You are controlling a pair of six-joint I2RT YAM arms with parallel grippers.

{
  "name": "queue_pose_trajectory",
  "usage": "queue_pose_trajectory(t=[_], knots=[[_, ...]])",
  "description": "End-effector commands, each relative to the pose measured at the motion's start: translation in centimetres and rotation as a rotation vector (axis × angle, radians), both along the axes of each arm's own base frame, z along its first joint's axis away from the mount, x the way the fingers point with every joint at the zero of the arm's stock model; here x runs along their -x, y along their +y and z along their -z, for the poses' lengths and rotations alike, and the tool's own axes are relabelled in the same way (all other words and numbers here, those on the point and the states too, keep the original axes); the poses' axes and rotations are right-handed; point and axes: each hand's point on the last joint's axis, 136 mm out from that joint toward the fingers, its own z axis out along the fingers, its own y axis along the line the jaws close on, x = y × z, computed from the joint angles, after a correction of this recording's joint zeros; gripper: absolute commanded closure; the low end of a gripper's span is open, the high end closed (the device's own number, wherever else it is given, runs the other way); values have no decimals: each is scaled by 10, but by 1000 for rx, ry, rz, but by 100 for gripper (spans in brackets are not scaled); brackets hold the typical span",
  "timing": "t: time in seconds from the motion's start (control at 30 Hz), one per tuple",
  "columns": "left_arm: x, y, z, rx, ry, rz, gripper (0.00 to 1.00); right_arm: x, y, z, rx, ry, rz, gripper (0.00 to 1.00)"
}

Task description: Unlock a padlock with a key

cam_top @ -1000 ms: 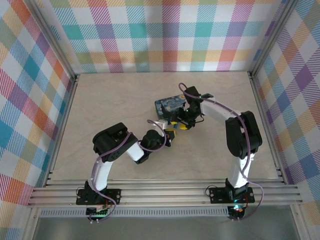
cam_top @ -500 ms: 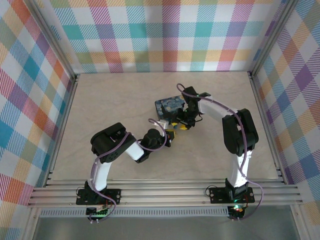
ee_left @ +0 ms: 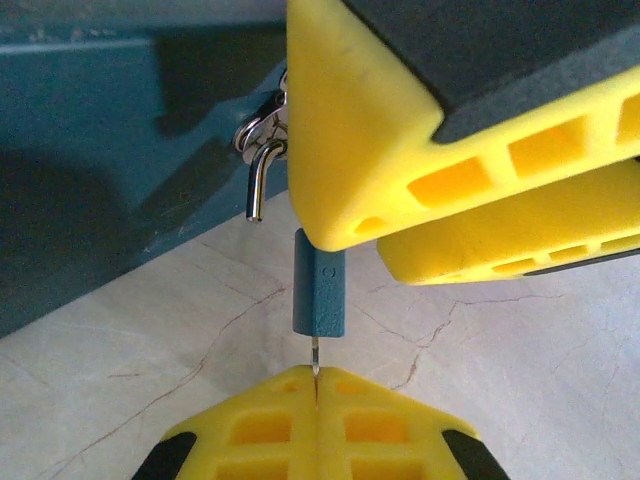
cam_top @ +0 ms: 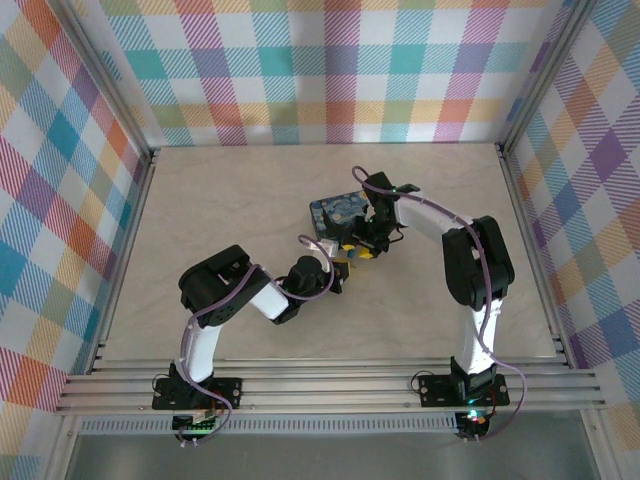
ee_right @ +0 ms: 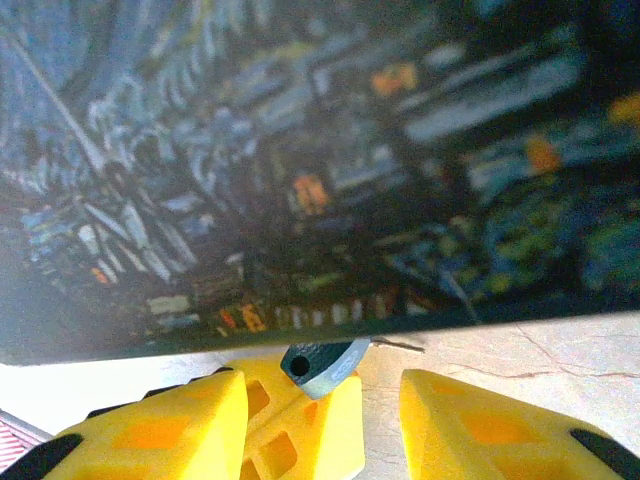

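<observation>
The padlock (ee_left: 318, 290) is hanging off the side wall of the tin (ee_left: 100, 150), on the side facing the arms' bases. Its blue body is pointing away from that wall, out over the pale table (ee_left: 150, 350). Its thin silvery shackle (ee_left: 257, 185) is hooking through a small metal ring (ee_left: 262, 128) on the tin's wall. I'm seeing one leg of the shackle; the rest is hiding behind a yellow finger, so I can't tell whether it is latched.

At the end of the body farthest from the tin, the key (ee_left: 315, 353) is showing as a thin dark sliver, running straight into the padlock's end face. The left gripper (ee_left: 316, 390) is pinching the key's other end, its two yellow pads pressed tight together with hardly a seam between them, just outward of the padlock from the tin.

The right gripper (ee_right: 325, 390) is reaching in over the tin's swirly painted lid (ee_right: 300, 170) and standing over the padlock at the tin's edge. Its fingers (ee_left: 380, 130) are standing spread, one on each side of the padlock (ee_right: 320, 365), and there is a clear gap between the body and one of them. The tin end of the body is tucking under the finger nearer the wall, so I can't tell whether that finger is touching it.

Seen from above, the tin (cam_top: 338, 210) is sitting near the middle of the table, with both arms meeting at its near edge.
</observation>
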Motion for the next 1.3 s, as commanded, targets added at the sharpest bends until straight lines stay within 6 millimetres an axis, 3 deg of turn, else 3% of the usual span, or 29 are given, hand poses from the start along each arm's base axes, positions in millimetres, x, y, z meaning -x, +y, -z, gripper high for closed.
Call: queue_pose_trajectory(t=[0.0,0.2,0.33,0.83,1.27], knots=[[-3,-10,-23,40,-33,27,100,9,-3,16,43,56,-12,58],[-5,-14,-28,72,-19,26,100,9,-8,22,58,21,0,59],[-5,-14,-29,92,-12,16,100,7,-9,24,54,-17,15,65],[-10,-15,-37,120,-3,-5,100,12,-17,25,93,-28,18,68],[-9,-15,-39,111,5,-4,100,11,-15,21,76,-45,15,99]])
